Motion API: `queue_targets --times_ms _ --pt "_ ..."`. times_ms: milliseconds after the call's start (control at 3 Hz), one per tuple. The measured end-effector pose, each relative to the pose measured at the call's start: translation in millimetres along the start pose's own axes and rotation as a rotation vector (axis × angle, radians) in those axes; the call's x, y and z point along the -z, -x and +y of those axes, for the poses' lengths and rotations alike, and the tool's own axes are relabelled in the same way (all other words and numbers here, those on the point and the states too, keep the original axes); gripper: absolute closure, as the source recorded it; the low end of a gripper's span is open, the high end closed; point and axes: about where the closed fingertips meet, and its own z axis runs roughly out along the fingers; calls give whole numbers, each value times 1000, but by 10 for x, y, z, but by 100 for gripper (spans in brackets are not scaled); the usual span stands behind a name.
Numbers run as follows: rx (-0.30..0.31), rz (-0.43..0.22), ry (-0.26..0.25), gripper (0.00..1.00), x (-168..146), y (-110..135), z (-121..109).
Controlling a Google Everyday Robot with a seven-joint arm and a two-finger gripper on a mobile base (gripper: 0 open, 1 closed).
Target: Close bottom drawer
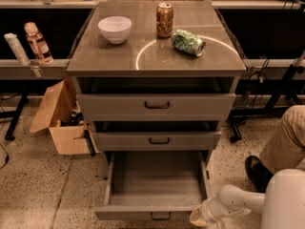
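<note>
The bottom drawer (157,185) is pulled far out of the grey cabinet, its plain grey tray empty. Its narrow front (143,213) with a small dark bar handle (160,216) sits at the bottom edge of the camera view. The middle drawer (158,140) and the taller top drawer (156,106) stick out only slightly. My gripper (199,217) is at the end of the white arm, low at the bottom right, right beside the right end of the bottom drawer's front.
A white bowl (115,29), an upright can (164,19) and a green can lying on its side (188,42) sit on the cabinet top. An open cardboard box (59,118) stands on the floor to the left. A person's leg and shoe (279,147) are to the right.
</note>
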Motion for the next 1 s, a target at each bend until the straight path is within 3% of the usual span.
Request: queue_targets --times_ms 667,1000 --pt "16 3 -33 100 -7 30 -345" --pt "17 3 -33 100 -5 22 -335"
